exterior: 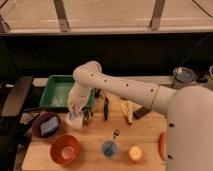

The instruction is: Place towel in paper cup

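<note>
A white paper cup point(75, 121) stands on the wooden table point(145, 135) at the left, in front of the green tray point(57, 90). My gripper point(75, 108) hangs at a slant over the cup, its tip at the cup's rim. A pale bunched thing, which looks like the towel point(74, 106), shows at the gripper's tip just above the cup. The white arm point(120, 86) reaches in from the right and bends down at the elbow.
A dark bowl with a blue thing point(47, 125) sits left of the cup, and a red bowl point(65, 149) in front of it. A blue cup point(108, 148), an orange fruit point(134, 153), a banana point(126, 111) and a black tool point(106, 107) lie to the right.
</note>
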Available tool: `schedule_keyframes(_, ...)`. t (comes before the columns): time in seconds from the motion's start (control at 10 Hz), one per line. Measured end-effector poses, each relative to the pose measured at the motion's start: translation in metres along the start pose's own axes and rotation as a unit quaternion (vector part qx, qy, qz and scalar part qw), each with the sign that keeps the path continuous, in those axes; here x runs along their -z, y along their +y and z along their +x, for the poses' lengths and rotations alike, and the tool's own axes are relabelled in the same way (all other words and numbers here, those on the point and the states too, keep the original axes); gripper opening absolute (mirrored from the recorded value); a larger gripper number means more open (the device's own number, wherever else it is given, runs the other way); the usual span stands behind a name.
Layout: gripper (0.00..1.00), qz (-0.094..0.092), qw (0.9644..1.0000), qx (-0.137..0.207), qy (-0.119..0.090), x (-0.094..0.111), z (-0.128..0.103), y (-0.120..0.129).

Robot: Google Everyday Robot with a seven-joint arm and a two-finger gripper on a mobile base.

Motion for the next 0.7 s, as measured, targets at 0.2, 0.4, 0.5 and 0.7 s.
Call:
schedule_keyframes(0.2,0.72,0.001,0.9999,-0.012,-0.001,0.002,0.002,0.012)
schedule_keyframes(0.4,0.72,0.020,0.9995,-0.020,0.011,0.022,0.002,0.024)
schedule_keyframes(0.5,0.72,0.032,0.9989,-0.025,0.021,0.037,0.002,0.027)
schedule_keyframes(0.7,0.72,0.063,0.9953,-0.048,0.056,0.086,0.006,0.043)
